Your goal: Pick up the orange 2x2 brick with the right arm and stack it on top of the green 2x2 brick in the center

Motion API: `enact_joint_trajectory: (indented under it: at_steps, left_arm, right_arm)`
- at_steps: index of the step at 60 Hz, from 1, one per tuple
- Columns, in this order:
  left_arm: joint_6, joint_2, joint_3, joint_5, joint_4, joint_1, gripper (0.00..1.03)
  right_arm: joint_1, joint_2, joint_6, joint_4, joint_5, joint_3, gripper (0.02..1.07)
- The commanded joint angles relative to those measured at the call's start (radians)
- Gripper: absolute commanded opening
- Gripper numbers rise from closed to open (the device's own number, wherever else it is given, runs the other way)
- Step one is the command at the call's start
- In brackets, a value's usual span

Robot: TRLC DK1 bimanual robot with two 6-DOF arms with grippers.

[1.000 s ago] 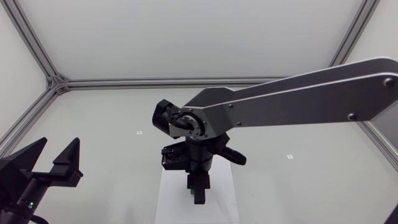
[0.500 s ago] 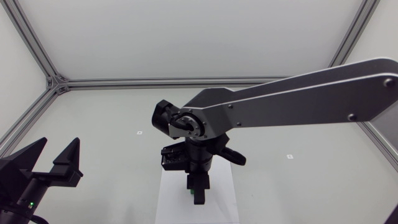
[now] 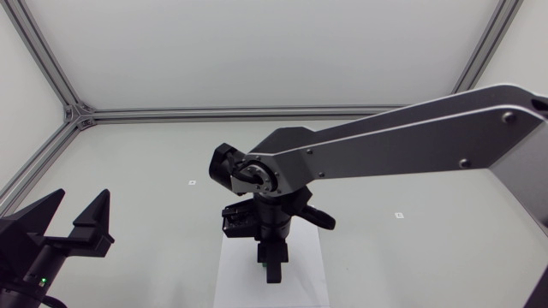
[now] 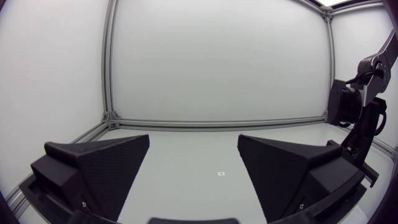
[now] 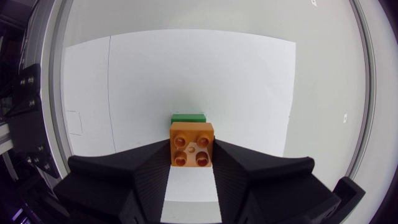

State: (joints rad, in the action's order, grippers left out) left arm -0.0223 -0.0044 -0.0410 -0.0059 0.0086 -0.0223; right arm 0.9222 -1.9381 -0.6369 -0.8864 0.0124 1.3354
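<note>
The right arm (image 3: 402, 145) comes in from its side and reaches to the middle of the bench (image 3: 128, 154). Its wrist is turned straight down, so the right end effector (image 3: 272, 267) hangs over a white paper sheet (image 3: 235, 278).

In the right wrist view, this end effector grips the orange 2x2 brick (image 5: 191, 144) with one wedge finger pressed to each side wall. The studs face up towards the camera. Holding it by the sides leaves the hollow underside free to seat on another brick's studs, and keeps it level for that.

The green 2x2 brick (image 5: 188, 117) sits on the sheet, and only a thin strip of it shows past the far edge of the orange one. That suggests the carried brick is almost directly above its target. Whether the two already touch cannot be told from these views. By this reading the task is at the final alignment and press-down, and a slight offset could make the studs miss.

The left end effector (image 3: 82, 195) rests near the bench's left edge with its fingers spread and nothing between them, well apart from the stacking spot.
</note>
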Motion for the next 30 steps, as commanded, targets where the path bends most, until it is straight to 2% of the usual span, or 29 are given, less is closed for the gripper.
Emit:
enact_joint_trajectory:
  at_steps: [1, 30]
  left_arm:
    - [0.013, -0.008, 0.041, 0.004, -0.015, 0.004, 0.99]
    - [0.013, -0.008, 0.041, 0.004, -0.013, 0.004, 0.99]
  right_arm:
    - [0.006, -0.039, -0.017, 0.004, 0.0, -0.002, 0.18]
    - [0.007, -0.056, -0.007, 0.009, -0.002, -0.002, 0.18]
